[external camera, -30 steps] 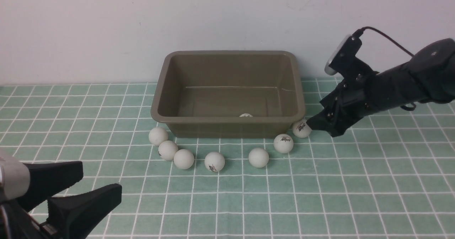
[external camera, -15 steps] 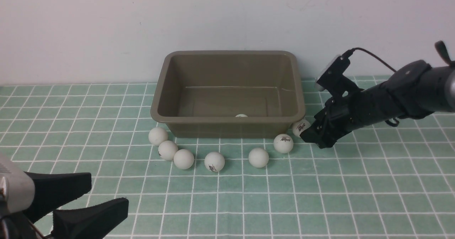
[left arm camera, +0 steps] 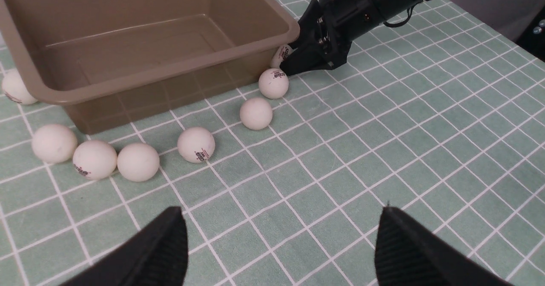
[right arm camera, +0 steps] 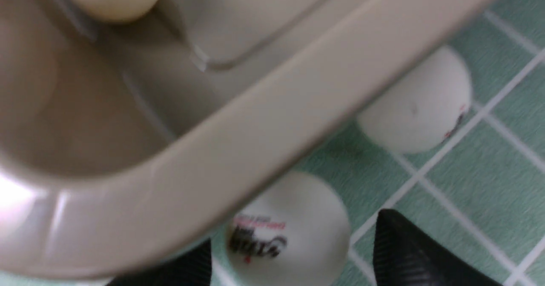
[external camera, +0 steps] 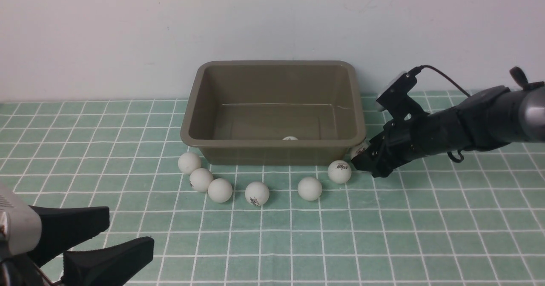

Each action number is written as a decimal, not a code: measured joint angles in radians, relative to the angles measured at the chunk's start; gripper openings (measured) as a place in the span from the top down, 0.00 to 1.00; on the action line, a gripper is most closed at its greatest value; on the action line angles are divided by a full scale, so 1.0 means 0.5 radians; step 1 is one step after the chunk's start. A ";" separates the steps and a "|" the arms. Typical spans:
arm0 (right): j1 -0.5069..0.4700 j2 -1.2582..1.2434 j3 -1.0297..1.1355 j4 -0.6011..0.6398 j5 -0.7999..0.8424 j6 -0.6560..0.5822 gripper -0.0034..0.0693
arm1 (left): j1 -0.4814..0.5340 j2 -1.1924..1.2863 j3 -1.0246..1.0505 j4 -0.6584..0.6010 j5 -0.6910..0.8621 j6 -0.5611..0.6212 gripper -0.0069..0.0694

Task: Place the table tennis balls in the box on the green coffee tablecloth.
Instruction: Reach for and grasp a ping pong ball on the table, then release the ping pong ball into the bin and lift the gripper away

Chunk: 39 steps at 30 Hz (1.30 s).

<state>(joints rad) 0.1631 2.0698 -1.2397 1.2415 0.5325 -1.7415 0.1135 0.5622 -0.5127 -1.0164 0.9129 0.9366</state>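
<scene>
While the right arm [external camera: 468,124] has been lowered and pushed in toward the box [external camera: 272,152] over the last second, the right claw [external camera: 361,161] has been brought down to the cloth [external camera: 383,235] on the worktop, at the box's front right corner.

- Corner ball [right arm camera: 289,235]: lying on the cloth, tucked partly under the flared rim. It was seen whole in the front view a second ago and is now mostly hidden behind the claw.
- Right claw: narrowed a little, with one finger set on each side of the corner ball. A sliver of cloth is seen between the ball and one finger, so no grip is judged made yet.
- Other balls [external camera: 256,193]: strung along the front of the box on the cloth, unmoved.
- Ball in box [external camera: 290,138]: one, by the near wall, shifted slightly.
- Left claw [external camera: 130,233]: spread wide, empty, kept well above the cloth and well apart from the balls.
- Standing: the corner ball is judged about to be gripped. The overhanging rim must be cleared on lifting. Most of the task is left.
</scene>
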 joint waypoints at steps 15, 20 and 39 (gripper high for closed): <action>-0.102 -0.101 0.002 0.135 -0.200 -0.065 0.53 | 0.000 0.000 0.000 0.000 0.000 0.000 0.21; -0.206 -0.322 -0.005 0.150 -0.097 -0.065 0.53 | 0.000 0.000 0.000 0.000 -0.002 0.000 0.21; 0.012 -0.007 -0.458 0.245 0.443 0.095 0.43 | 0.000 0.000 0.000 0.001 -0.017 0.006 0.21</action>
<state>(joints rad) 0.1691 2.0663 -1.4687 1.3642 0.7540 -1.6942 0.1135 0.5622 -0.5127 -1.0161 0.9042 0.9398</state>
